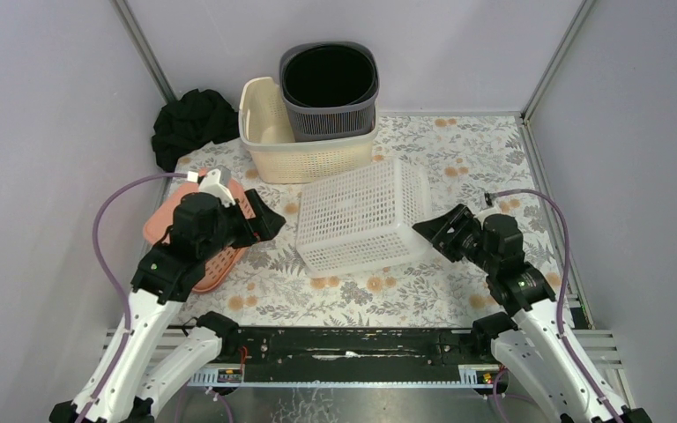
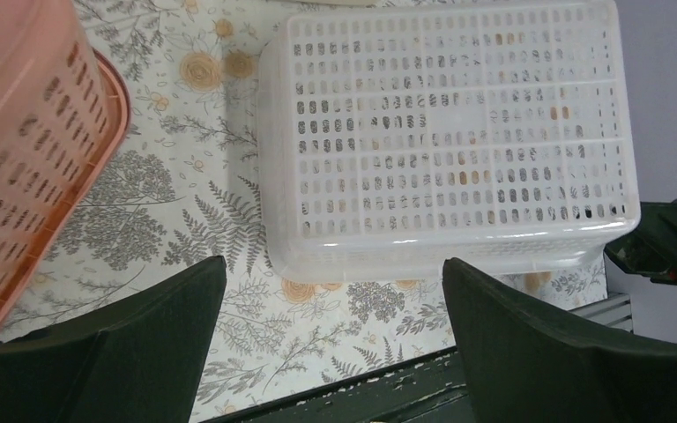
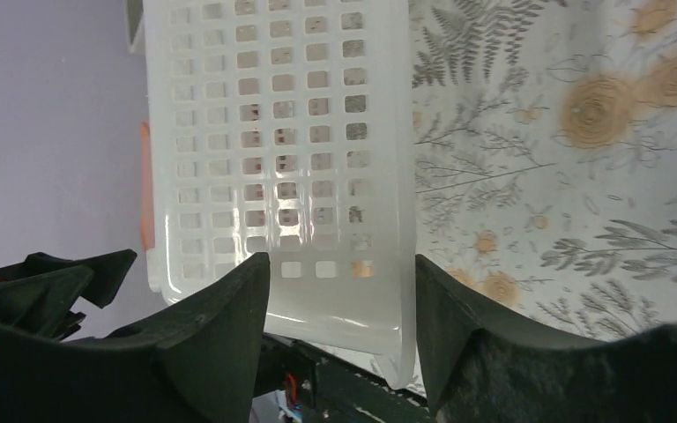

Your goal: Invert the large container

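Observation:
The large container, a white perforated basket (image 1: 361, 216), lies bottom up on the flowered table, its right end still raised off the cloth. The left wrist view shows its slotted bottom (image 2: 450, 132) and near rim. My right gripper (image 1: 436, 231) is at its near right corner. In the right wrist view the right gripper (image 3: 342, 260) is open, one finger on each side of the basket's end wall (image 3: 273, 132), not pressing it. My left gripper (image 1: 260, 220) hovers left of the basket, above the pink basket's edge. The left gripper (image 2: 333, 263) is wide open and holds nothing.
A pink basket (image 1: 216, 269) lies under the left arm, seen also as the pink basket (image 2: 18, 132) in the left wrist view. A cream basket (image 1: 308, 159) holding a dark grey bin (image 1: 331, 88) stands at the back. Black cloth (image 1: 194, 123) sits back left. A black rail (image 1: 344, 344) runs along the near edge.

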Action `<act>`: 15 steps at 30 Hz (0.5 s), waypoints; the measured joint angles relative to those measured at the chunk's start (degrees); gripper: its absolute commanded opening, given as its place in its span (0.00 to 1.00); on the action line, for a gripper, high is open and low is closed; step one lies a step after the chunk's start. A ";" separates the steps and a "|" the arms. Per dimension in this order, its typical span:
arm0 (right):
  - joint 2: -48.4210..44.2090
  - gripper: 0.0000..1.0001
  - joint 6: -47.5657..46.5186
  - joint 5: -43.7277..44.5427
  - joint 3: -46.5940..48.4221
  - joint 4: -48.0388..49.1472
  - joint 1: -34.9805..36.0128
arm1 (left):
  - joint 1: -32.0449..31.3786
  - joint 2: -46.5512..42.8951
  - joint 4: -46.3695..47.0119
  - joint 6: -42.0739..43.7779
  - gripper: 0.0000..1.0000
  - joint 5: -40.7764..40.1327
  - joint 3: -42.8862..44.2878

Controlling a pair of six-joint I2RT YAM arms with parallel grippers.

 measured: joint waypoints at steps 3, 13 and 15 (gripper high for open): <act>-1.38 0.70 -2.01 2.95 -0.74 -3.72 0.00 | 0.00 0.85 2.80 -0.96 1.00 1.40 -3.78; -0.09 0.74 -6.71 8.66 -7.02 -14.40 0.00 | -0.39 6.49 12.96 -5.16 1.00 4.55 -13.20; -0.46 0.73 -7.37 8.74 -6.97 -14.97 0.00 | -1.20 7.43 14.64 -5.88 1.00 4.59 -14.58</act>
